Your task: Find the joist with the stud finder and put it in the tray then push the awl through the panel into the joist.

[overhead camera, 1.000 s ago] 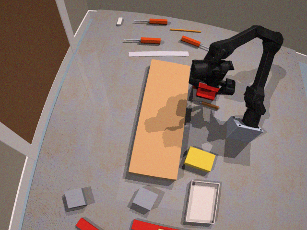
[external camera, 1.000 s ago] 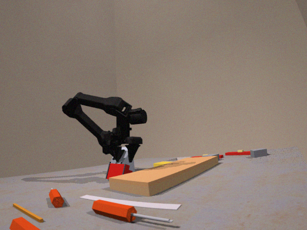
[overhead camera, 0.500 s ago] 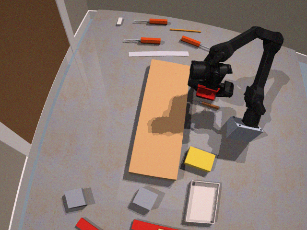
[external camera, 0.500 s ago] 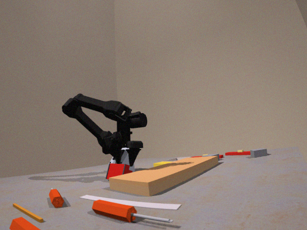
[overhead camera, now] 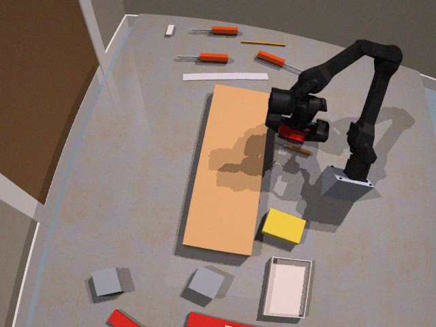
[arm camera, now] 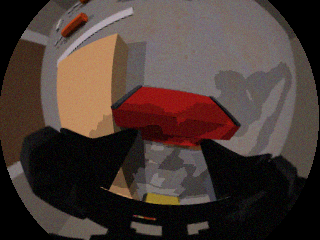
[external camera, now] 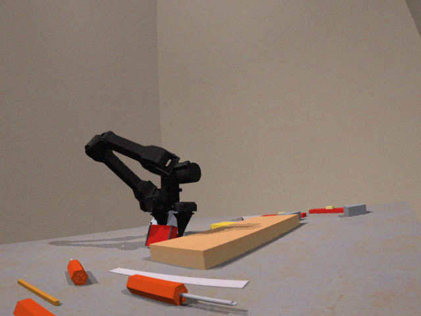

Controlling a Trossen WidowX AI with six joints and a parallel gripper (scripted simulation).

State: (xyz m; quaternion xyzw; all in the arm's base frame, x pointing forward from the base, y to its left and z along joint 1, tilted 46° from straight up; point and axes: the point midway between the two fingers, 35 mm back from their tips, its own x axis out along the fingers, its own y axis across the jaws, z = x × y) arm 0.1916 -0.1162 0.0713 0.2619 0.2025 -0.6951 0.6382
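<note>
Across the broad grey counter we go, and the big player is the tan floor panel, lying flat, with the arm's shadow over its middle. The black arm bends high beside it, and here's the claw, pointing down by the panel's edge, spread practically to its limit with nothing in its grip! The pale tray sits beyond the panel's far end from the screwdrivers, and just the bare inside shows. Near it, a yellow block. Right at the claw is the red block, seemingly the stud finder, dark strips on its ends, standing beside the panel. A white strip lies off the panel's other end, and close to the red block rests the slim, brown-handled awl, on its side.
</note>
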